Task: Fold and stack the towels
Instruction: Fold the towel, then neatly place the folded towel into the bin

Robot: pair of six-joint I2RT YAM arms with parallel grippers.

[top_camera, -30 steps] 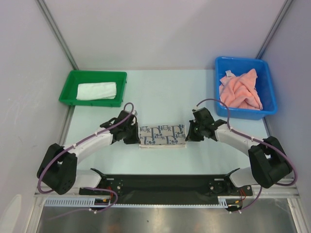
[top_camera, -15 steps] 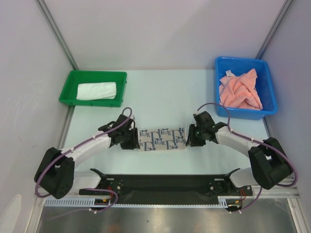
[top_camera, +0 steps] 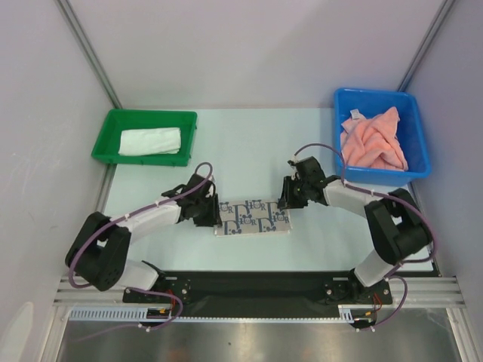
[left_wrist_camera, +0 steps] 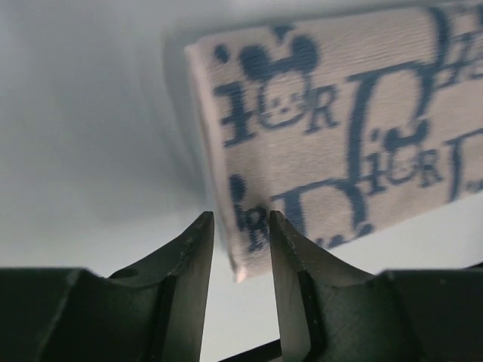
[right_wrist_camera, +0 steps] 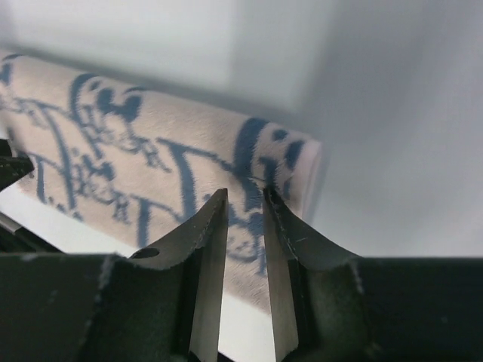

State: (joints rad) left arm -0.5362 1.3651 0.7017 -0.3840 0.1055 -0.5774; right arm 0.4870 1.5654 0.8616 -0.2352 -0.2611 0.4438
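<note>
Blue-patterned towel flat; jaws released, parted at each short edge; green bin, blue bin well apart.

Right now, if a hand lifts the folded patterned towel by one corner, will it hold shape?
Probably not: the patterned towel is soft cloth in folded layers, so a corner lift would likely let it sag open. It lies thin and flat, so it is probably light. Its fuzzy weave suggests that it bunches rather than slides if pushed.
</note>
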